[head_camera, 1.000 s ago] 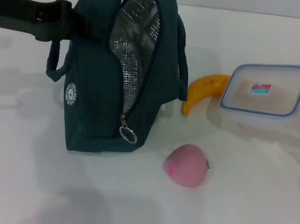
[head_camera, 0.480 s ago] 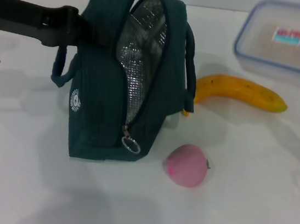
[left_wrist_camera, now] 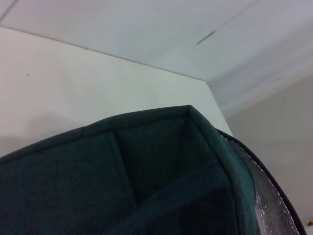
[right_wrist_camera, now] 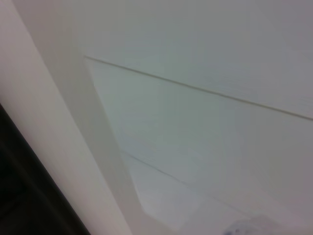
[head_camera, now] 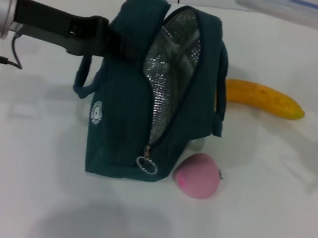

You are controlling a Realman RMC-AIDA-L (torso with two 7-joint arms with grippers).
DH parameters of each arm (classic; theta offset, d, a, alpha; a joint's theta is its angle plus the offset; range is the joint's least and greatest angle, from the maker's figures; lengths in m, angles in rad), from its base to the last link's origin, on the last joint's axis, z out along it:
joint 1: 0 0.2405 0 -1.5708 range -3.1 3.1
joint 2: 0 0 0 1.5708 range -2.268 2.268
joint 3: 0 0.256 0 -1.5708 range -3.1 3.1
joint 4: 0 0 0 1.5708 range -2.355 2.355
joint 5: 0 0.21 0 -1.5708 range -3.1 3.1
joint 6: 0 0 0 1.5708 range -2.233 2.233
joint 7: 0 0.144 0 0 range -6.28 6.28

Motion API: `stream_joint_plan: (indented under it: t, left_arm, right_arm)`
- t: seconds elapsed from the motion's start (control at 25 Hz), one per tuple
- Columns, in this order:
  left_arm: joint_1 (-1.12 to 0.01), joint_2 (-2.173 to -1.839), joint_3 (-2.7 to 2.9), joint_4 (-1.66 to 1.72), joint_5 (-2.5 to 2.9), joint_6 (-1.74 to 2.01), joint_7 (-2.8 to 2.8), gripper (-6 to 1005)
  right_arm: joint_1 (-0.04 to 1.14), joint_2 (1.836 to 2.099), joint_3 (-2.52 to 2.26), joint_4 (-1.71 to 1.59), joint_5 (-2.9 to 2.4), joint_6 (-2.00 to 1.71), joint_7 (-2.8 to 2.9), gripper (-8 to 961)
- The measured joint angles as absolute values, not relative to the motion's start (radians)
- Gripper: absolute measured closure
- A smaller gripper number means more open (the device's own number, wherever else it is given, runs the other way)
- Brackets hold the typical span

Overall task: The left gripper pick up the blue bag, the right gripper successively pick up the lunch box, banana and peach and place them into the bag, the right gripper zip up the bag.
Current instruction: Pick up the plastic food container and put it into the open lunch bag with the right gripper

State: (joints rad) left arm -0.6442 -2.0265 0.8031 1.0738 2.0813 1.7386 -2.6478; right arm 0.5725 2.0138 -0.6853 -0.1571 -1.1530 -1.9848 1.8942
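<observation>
The blue bag stands upright on the white table, its zipper open and the silver lining showing. My left gripper reaches in from the left and is shut on the bag's upper edge. The lower part of the left wrist view is filled by the bag's dark fabric. The lunch box, clear with a blue rim, hangs in the air at the top right, cut off by the picture's edge. My right gripper is out of view. The banana lies right of the bag. The pink peach rests against the bag's front corner.
A metal zipper ring hangs at the bag's lower front. The bag's carry handle droops on its right side toward the banana. A cable trails from the left arm. The right wrist view shows only wall.
The lunch box has risen from the table to the top edge of the view, uncovering the whole banana. The left arm and the bag have shifted to the right, up against the peach.
</observation>
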Motion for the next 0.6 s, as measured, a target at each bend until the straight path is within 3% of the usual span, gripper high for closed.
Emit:
stream_joint_plan:
  t: [0.6]
  left_arm:
    - [-0.675,-2.033,0.801,1.017,2.076,1.684,-2.599,967]
  right_arm:
    - [0.615,2.020,-0.895,-0.151,-1.160,-1.738,1.930,861]
